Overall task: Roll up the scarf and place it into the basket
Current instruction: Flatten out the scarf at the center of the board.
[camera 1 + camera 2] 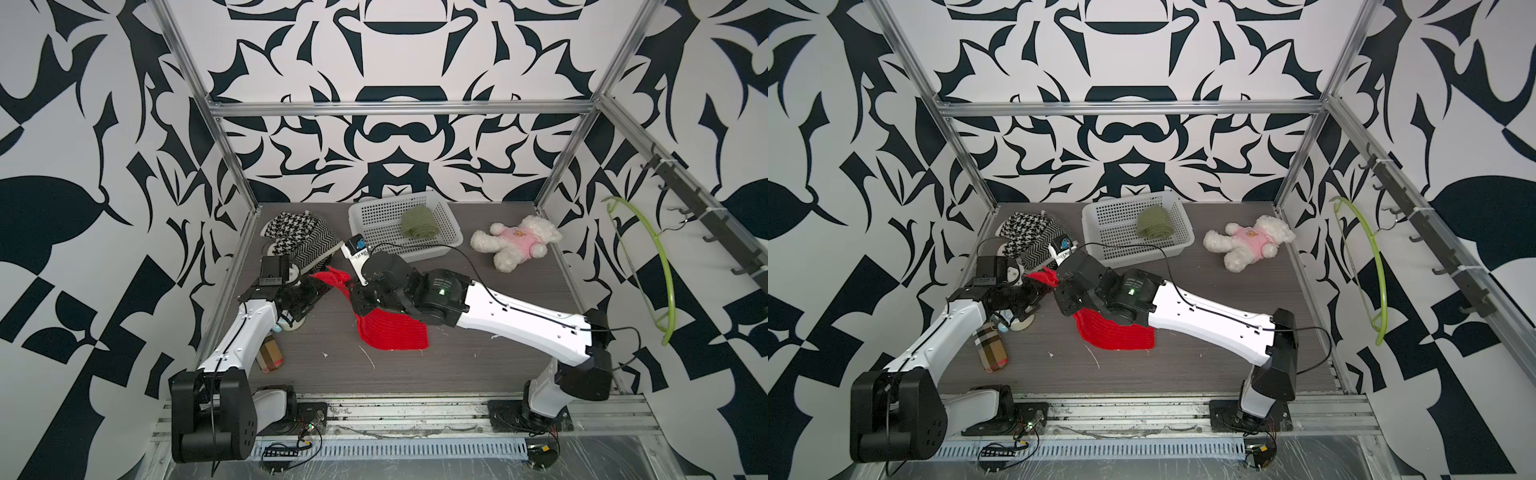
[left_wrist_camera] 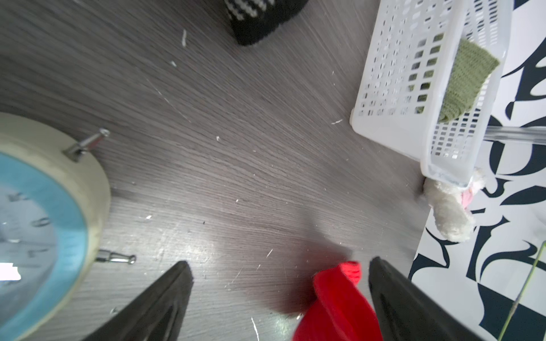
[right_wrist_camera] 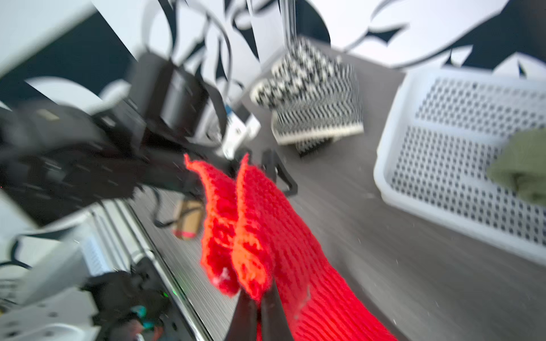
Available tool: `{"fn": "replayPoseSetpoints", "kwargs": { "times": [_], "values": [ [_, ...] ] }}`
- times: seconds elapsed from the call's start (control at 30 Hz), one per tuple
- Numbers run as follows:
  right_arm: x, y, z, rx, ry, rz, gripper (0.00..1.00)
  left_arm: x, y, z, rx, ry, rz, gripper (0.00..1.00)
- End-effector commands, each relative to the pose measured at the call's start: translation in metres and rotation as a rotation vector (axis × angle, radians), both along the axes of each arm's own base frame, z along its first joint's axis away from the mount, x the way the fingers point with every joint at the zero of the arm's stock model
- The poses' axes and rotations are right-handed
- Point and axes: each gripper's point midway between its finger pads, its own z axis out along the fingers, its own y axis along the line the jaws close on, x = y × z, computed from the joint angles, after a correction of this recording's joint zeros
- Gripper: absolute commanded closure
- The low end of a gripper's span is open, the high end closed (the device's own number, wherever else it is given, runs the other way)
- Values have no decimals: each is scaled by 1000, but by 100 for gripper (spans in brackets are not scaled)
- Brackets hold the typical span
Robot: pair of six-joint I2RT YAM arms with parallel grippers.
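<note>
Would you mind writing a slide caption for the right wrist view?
Right gripper shut on a raised fold of the red scarf, with the white basket, holding a green roll, nearby.

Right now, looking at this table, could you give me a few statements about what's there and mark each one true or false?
1. The right claw is shut on the red scarf. True.
2. The basket is empty. False: a green knitted roll lies in it.
3. The left claw is clamped shut. False: its jaws stand wide open, with the red scarf's tip between them.
4. The plush bear lies on the table, outside the basket. True.
</note>
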Motion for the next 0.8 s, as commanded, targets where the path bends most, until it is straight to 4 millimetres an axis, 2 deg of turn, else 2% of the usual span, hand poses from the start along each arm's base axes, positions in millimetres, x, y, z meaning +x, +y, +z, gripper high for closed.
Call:
{"fn": "replayPoseSetpoints", "kwargs": {
  "times": [0.0, 0.07, 0.13, 0.17, 0.27, 0.37, 0.43, 0.53, 0.6, 0.7, 0.77],
  "values": [
    [6, -35, 97, 271, -157, -89, 100, -3, -2, 8, -19, -10, -13, 1],
    [12, -70, 104, 290, -182, -198, 100, -4, -3, 7, -24, -4, -16, 1],
    [19, -109, 93, 279, -181, -316, 100, -4, -3, 4, -24, 4, -17, 1],
    [24, -132, 78, 246, -160, -392, 100, -4, -3, 3, -24, 6, -19, 1],
    [35, -202, 16, 124, -57, -594, 100, -3, -4, 1, -28, 9, -24, 1],
    [36, -267, -66, -14, 106, -775, 100, -2, -5, 1, -29, 11, -30, 1],
    [31, -302, -122, -96, 221, -887, 100, -1, -5, -1, -26, 17, -33, 1],
    [20, -344, -183, -200, 346, -1063, 100, 1, -6, -3, -33, 27, -40, 1],
    [14, -363, -206, -248, 385, -1150, 100, 1, -9, -3, -38, 31, -48, 1],
    [12, -371, -218, -274, 387, -1192, 100, 1, -15, 1, -38, 22, -77, 1],
    [15, -373, -218, -297, 374, -1203, 100, -1, -29, 6, -49, 8, -136, 1]
  ]
}}
